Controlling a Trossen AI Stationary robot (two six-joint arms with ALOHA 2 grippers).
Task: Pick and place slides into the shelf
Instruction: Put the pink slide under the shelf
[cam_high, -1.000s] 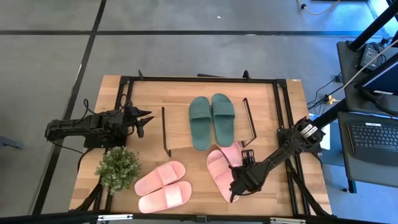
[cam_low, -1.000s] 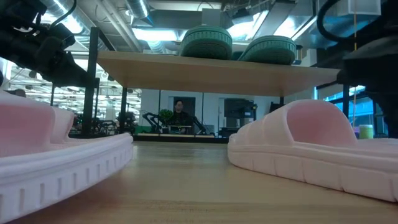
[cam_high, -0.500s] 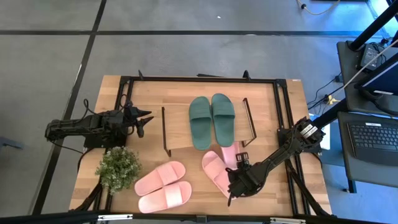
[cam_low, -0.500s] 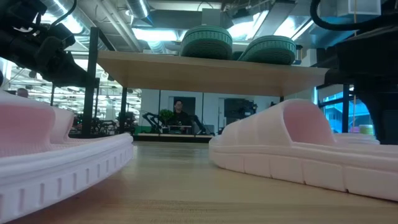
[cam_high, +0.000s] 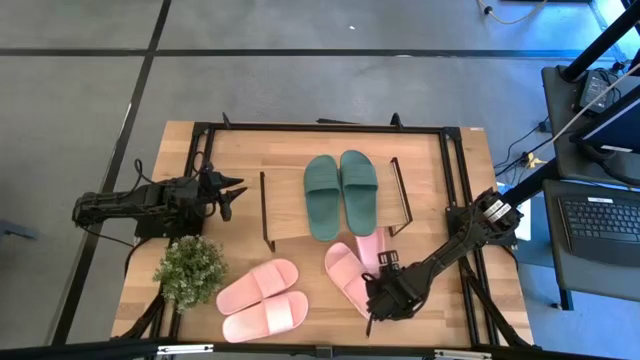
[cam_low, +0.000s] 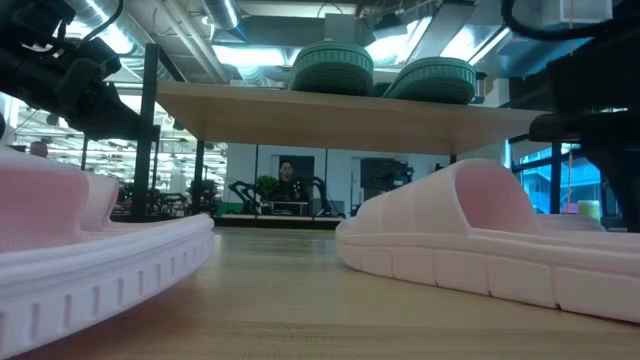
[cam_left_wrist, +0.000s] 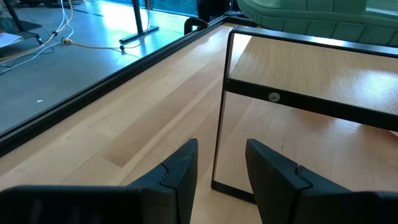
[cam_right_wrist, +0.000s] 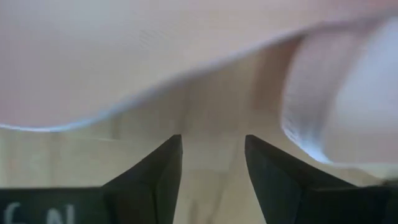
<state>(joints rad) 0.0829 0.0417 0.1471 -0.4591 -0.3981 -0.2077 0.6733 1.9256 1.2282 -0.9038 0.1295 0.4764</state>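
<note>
Two dark green slides (cam_high: 340, 192) lie side by side on the shelf's plank top (cam_high: 290, 215), also visible in the low view as the green slides (cam_low: 380, 72). Two pink slides (cam_high: 262, 298) lie near the table's near edge. Another pink slide (cam_high: 347, 277) lies right of them, its partner (cam_high: 372, 247) partly under the shelf. My right gripper (cam_high: 371, 304) is open, low at the near end of that right slide (cam_right_wrist: 155, 56). My left gripper (cam_high: 234, 196) is open and waits left of the shelf's black leg (cam_left_wrist: 219, 118). My right gripper points almost straight down at the table, its open fingers (cam_right_wrist: 163, 163) pointing at the sole edge of the pink slide's near end (cam_right_wrist: 124, 106). Bare table shows between the tips and the sole. I cannot tell whether a finger touches it.
A small potted plant (cam_high: 190, 269) stands at the table's near left, beside the left pink pair. A black frame (cam_high: 320, 128) rims the table. Under the shelf top (cam_low: 350, 112) there is open room between its wire legs.
My right gripper moved a little toward the table's left and near edge. The pink slide beside it slid a short way left along the table, away from its partner, then stayed put over the last half second.
</note>
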